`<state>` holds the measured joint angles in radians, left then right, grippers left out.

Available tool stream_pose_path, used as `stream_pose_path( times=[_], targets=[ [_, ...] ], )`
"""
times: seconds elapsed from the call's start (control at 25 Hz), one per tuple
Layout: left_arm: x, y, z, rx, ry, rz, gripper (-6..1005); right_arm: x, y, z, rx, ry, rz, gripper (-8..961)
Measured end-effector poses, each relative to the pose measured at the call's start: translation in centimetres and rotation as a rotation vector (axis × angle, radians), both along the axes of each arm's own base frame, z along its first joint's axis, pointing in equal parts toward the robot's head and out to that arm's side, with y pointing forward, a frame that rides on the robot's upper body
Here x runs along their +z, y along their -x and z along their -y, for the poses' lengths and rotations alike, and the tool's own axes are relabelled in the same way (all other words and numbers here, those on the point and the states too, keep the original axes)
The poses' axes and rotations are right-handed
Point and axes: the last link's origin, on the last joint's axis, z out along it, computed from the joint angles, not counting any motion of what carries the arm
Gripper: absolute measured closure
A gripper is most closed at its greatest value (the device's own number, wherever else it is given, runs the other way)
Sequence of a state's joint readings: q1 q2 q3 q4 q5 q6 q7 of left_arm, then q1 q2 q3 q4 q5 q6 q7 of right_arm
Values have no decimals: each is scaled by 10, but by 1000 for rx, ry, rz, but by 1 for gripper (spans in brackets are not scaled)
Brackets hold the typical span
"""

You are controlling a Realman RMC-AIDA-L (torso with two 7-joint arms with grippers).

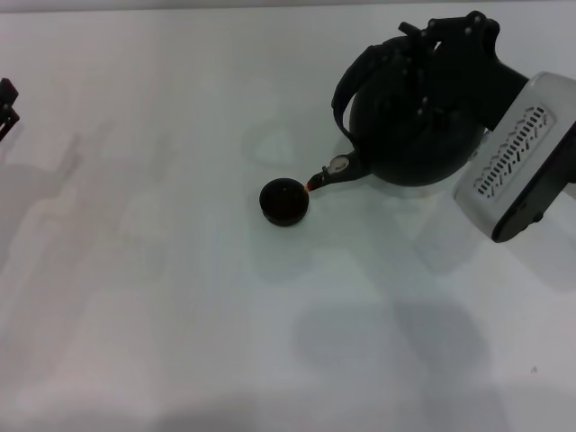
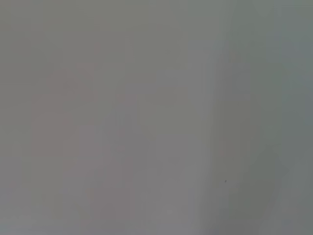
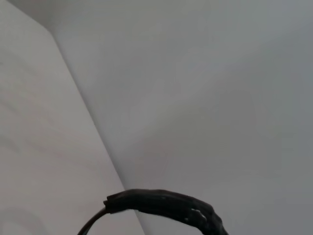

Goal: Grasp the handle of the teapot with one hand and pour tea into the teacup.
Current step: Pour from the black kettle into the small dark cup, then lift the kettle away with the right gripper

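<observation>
1. Right gripper (image 1: 423, 49), in the head view, is clamped on the handle (image 1: 355, 76) of the teapot (image 1: 409, 126) at the far right of the white table (image 1: 180, 297). The teapot is tilted, its short spout (image 1: 331, 173) dipped toward the teacup (image 1: 284, 202), which sits just beside and below the spout tip. A reddish glint shows at the spout's mouth, right over the cup's rim. The left gripper (image 1: 7, 106) shows only as a dark sliver at the left edge, well apart from the teapot; whether it is spread or pressed together cannot be told.
2. Left wrist view: only a plain grey surface fills the picture.
3. Right wrist view: a black ribbed stretch of the handle (image 3: 166, 205) shows before pale grey surfaces; the gripper's own fingers do not appear.
</observation>
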<state>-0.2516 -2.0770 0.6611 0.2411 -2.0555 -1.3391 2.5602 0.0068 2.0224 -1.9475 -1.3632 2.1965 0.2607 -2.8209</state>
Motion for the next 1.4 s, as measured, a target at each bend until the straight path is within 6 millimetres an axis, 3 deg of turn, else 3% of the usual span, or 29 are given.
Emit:
stream_pose_path(
  times=[1.08,1.4],
  targets=[
    [-2,-1,-2,-1,4,-2,125,-4,10,2,21,6,8,848],
    [-2,-1,-2,1,5,-3,126,5,-4,1,-39,74,-217,848]
  ],
)
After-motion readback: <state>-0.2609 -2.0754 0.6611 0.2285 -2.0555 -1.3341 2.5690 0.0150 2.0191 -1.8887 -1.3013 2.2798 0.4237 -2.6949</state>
